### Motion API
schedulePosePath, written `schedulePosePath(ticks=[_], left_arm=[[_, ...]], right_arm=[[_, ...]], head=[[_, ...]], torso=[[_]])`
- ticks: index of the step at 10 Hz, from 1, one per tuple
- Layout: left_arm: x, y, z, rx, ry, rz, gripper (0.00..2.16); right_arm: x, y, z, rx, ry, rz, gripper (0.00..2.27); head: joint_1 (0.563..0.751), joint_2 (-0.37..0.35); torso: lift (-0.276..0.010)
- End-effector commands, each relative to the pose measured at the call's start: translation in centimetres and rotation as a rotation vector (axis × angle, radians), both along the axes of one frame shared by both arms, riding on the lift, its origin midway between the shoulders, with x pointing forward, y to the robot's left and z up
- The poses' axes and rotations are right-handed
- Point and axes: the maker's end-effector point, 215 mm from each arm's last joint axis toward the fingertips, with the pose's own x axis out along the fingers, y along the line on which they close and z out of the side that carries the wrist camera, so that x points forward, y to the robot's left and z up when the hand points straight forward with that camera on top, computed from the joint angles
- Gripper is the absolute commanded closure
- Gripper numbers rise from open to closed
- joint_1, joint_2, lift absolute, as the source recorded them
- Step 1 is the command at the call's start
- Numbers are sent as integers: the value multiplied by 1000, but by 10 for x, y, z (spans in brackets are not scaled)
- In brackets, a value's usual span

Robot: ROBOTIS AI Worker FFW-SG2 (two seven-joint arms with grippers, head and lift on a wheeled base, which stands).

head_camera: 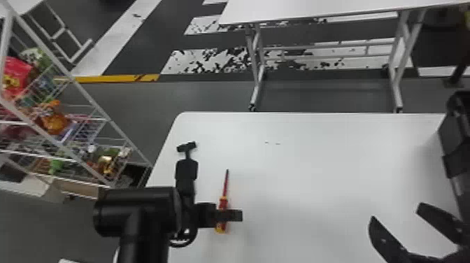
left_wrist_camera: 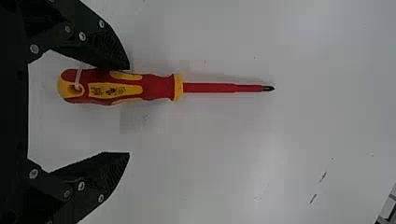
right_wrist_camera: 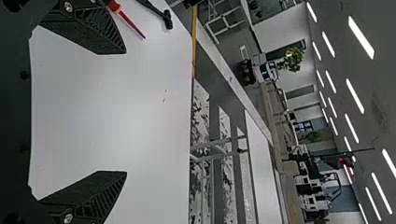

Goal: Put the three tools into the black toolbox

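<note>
Widest open room: over the table (head_camera: 325,161), between screwdriver (head_camera: 223,202) and right gripper (head_camera: 397,211), running to the far edge. Left side tighter. Hammer (head_camera: 186,169) lies just left of the screwdriver; left arm (head_camera: 140,213) blocks the near-left approach. Left gripper (head_camera: 229,215) bars the way above the screwdriver's handle. Handle lies close along its left finger, with a gap toward the right one. Right arm (head_camera: 461,150) obstructs the table's right side.

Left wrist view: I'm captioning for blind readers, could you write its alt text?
A red-and-yellow screwdriver lies on a white table, its handle seen between the open fingers of the left pincer, nearer one finger.
</note>
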Motion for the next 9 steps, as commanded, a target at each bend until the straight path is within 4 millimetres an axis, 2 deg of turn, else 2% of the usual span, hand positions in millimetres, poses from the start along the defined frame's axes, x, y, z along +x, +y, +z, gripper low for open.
schedulePosePath(ticks=[1,2,3,5,7,9], left_arm=[[-2,-7,2,-27,13,-3,647],[-2,-10,5,-46,11,-4,900],[-7,-13,5,-63,26,-2,944],[-10,-19,7,-76,54,2,1173],[-17,-17,16,-69,29,1,1177],[-32,-22,42,-77,-38,-6,1177]], right_arm=[[1,-5,0,7,-2,-11,83],[0,-7,0,7,-1,-16,83],[0,-11,1,12,-3,-28,83],[-1,-18,2,24,-2,-49,83],[-2,-18,6,29,-7,-52,83],[-4,-9,7,52,3,-39,83]], head=[[695,267],[695,259],[695,244],[695,221],[695,208],[695,216]], torso=[[-51],[-51],[-51],[-51],[-51],[-51]])
